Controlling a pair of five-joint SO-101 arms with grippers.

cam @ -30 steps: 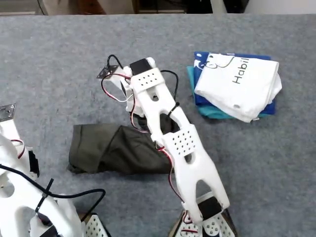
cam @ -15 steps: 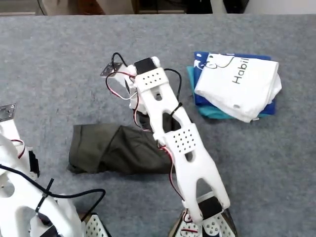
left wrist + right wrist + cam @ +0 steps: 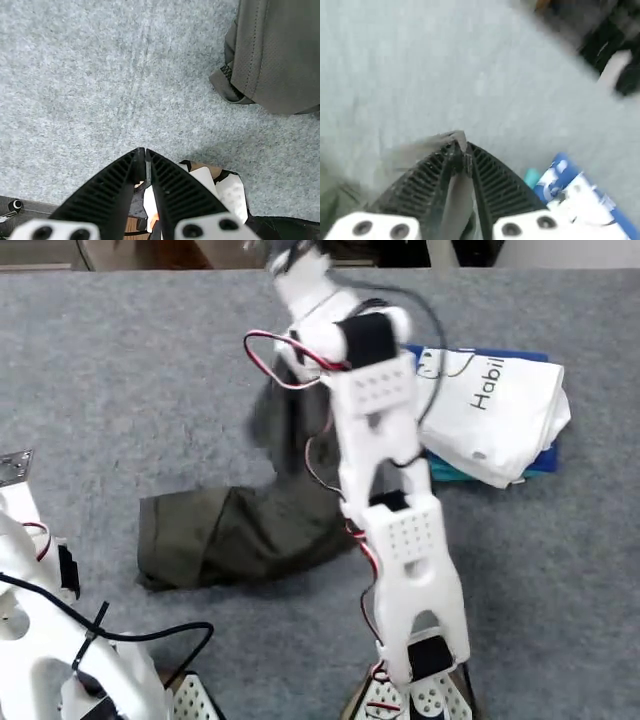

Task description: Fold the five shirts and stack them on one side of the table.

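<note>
Above the table (image 3: 120,360), right fingers (image 3: 495,185) — pinching the olive shirt (image 3: 230,535) — rose; left fingers (image 3: 170,190) closed.

**Left gripper** (image 3: 145,152): the two black ribbed fingers (image 3: 112,187) meet at the tips with nothing between them. The gripper hangs above the grey felt table (image 3: 90,75).

**Reference:** the direction in which the fingers point is 12 o'clock.

**Shirt** (image 3: 277,47): olive-grey, at 1 to 2 o'clock from the fingertips and well apart from them. It lies on the felt. Its nearest corner shows a stitched hem and folded layers.

**White plastic part** (image 3: 220,187): at 4 o'clock, just beside one finger and partly hidden behind it.

**Dark edge** (image 3: 15,205): at 8 o'clock, where the felt ends.
</note>
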